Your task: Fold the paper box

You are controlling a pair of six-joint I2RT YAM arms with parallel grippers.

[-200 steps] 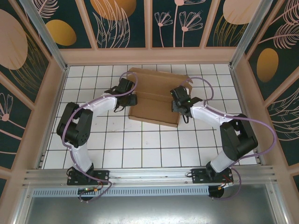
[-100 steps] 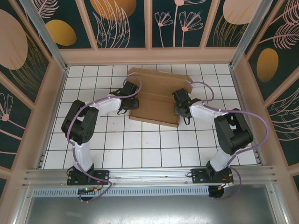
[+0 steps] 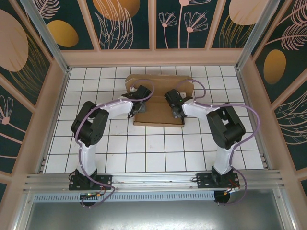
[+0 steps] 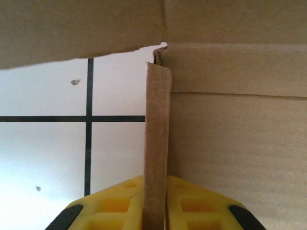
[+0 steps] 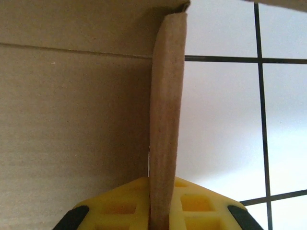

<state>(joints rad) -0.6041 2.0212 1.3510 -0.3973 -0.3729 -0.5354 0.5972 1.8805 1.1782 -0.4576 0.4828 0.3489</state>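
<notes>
White tiled table (image 3: 144, 158) carries the paper box (image 3: 158, 115) toward 12 o'clock; left fingers (image 4: 112, 206) pinch its 9 o'clock flap (image 4: 157, 143), right fingers (image 5: 120, 203) its 3 o'clock flap (image 5: 165, 120), likely to stand both walls up

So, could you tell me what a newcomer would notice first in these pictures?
Probably the brown paper box lying far-centre on the white tiled table, with both arms bent in towards it from either side. Up close, the yellow left fingers pinch its upright left flap and the right fingers its upright right flap.
</notes>
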